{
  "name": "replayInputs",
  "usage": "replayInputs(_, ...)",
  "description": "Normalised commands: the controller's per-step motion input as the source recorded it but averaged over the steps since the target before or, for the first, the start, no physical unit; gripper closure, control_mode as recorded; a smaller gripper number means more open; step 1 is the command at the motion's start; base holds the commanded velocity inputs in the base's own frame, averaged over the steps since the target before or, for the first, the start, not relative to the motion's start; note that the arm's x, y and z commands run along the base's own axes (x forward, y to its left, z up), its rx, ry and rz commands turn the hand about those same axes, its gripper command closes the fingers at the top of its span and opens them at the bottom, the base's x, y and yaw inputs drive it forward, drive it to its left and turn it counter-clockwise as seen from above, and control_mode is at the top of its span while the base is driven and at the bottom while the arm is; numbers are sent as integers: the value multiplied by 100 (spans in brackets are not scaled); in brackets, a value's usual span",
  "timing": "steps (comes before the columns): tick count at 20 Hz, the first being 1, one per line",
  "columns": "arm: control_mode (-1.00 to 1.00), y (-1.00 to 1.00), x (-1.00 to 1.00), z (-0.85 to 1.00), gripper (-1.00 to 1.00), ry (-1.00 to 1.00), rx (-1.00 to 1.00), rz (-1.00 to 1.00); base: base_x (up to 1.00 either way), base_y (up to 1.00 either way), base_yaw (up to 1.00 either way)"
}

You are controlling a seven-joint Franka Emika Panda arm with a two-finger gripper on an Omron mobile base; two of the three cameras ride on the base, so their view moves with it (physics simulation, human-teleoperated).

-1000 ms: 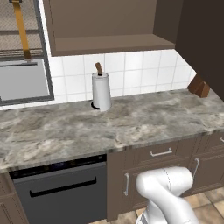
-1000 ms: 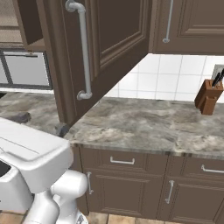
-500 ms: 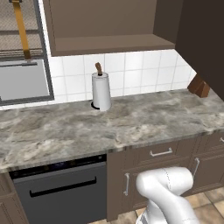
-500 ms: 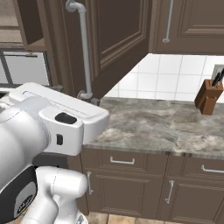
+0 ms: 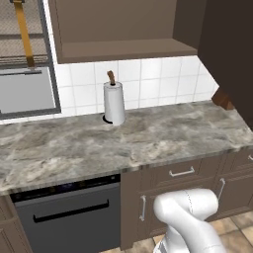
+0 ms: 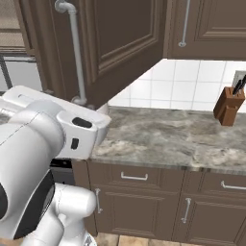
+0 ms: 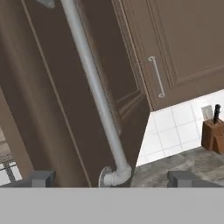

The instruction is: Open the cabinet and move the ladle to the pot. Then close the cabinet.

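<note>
With the gripper [image 7: 111, 178] spread wide, the cabinet [image 6: 120, 43] door is judged rigid and hinged, best taken by its smooth silver handle [image 7: 94, 94] at twelve o'clock.

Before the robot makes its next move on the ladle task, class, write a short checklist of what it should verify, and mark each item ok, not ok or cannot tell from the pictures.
1. Dark brown wooden wall cabinet door swung open: ok.
2. Gripper open: ok, its two dark finger tips stand wide apart either side of the base of the long silver bar handle.
3. Gripper holds nothing: ok.
4. Ladle located: not ok, the open cabinet shelf shows none from the left base view.
5. Pot located: not ok, none seen on the grey marbled counter.
6. White paper towel roll and brown knife block undisturbed: ok, both upright.
</note>
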Motion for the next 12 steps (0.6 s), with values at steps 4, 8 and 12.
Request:
replayInputs(4, -100, 76, 100, 0, -100, 10, 7, 21, 0, 0, 0)
replayInputs(8, -100, 80, 100, 0, -100, 5, 3, 14, 0, 0, 0)
replayInputs(12, -100, 69, 100, 0, -100, 2, 0, 3, 0, 0, 0)
